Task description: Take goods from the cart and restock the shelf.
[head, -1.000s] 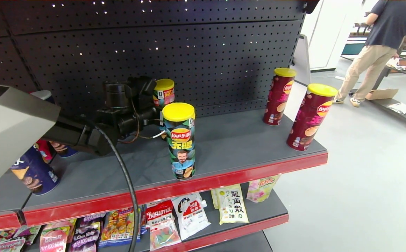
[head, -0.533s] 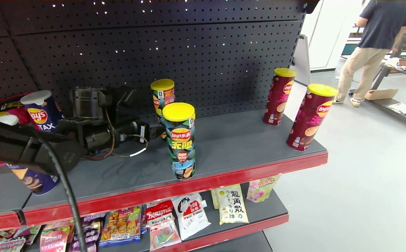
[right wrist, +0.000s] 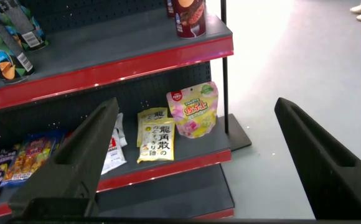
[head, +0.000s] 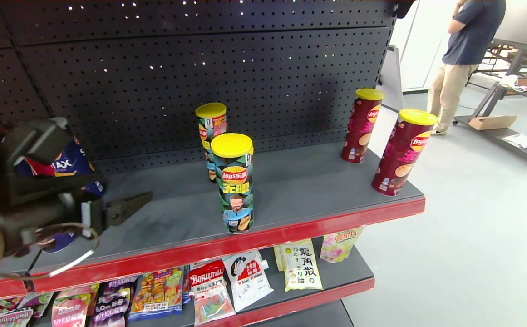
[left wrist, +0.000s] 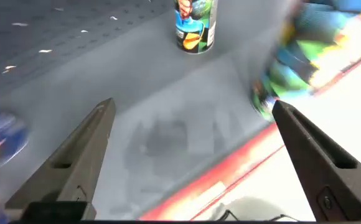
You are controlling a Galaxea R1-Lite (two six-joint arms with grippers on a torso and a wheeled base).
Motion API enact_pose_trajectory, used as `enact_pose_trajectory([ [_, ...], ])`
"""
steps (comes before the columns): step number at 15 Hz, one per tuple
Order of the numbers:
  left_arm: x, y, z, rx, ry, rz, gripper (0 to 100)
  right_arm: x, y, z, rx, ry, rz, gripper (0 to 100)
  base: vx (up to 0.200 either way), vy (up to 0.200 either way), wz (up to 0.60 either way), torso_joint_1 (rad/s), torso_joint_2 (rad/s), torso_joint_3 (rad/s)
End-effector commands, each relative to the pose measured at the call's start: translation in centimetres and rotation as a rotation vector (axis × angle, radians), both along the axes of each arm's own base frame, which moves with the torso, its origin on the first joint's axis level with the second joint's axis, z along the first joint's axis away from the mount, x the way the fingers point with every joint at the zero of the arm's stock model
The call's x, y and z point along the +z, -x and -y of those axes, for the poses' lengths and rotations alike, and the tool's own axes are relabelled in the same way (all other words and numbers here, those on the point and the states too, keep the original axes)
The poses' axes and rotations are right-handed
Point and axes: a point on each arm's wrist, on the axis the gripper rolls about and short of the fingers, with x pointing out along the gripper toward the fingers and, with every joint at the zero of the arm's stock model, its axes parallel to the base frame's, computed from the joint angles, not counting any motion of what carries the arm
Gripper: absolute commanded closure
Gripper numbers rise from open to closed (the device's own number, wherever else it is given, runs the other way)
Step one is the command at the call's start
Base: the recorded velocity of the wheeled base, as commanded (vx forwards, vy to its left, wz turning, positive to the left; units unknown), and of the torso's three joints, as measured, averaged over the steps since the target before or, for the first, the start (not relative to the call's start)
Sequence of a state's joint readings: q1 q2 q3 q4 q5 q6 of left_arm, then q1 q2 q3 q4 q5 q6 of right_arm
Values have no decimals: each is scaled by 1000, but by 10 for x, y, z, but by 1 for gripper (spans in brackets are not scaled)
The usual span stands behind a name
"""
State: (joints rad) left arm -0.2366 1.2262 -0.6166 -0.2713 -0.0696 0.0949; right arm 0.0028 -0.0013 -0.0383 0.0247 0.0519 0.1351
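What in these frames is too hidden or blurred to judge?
- Blue chip cans, head view: mostly covered by the left arm; count unclear.
- Green chip can near the shelf edge, left wrist view: blurred, label unreadable.
- Rear green chip can, head view: lower part behind the front can.
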Motion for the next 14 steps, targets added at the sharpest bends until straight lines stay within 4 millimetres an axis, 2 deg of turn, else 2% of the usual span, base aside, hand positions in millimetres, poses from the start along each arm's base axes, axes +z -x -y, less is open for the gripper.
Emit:
enact_pose_trajectory([
  [1, 6, 122, -33, 65, 43, 157, 0, 0, 0, 0, 1, 2, -1, 0, 0, 0, 0, 0, 0, 0],
  [3, -7, 166, -39, -11, 67, 181, 0, 0, 0, 0, 1, 0, -1, 0, 0, 0, 0, 0, 0, 0],
  [6, -37, 200, -45, 11, 63, 162, 0, 0, 0, 0, 1, 0, -1, 0, 0, 0, 0, 0, 0, 0],
  [8, -53, 209, -50, 148, 74, 159, 0, 0, 0, 0, 1, 0, -1, 0, 0, 0, 0, 0, 0, 0],
  [11, -67, 215, -52, 186, 73, 176, 0, -1, 0, 0, 13, 98, 2, 0, 0, 0, 0, 0, 0, 0],
  [14, -75, 214, -52, 188, 69, 164, 0, -1, 0, 0, 17, 117, 3, 0, 0, 0, 600, 1, 2, 2],
])
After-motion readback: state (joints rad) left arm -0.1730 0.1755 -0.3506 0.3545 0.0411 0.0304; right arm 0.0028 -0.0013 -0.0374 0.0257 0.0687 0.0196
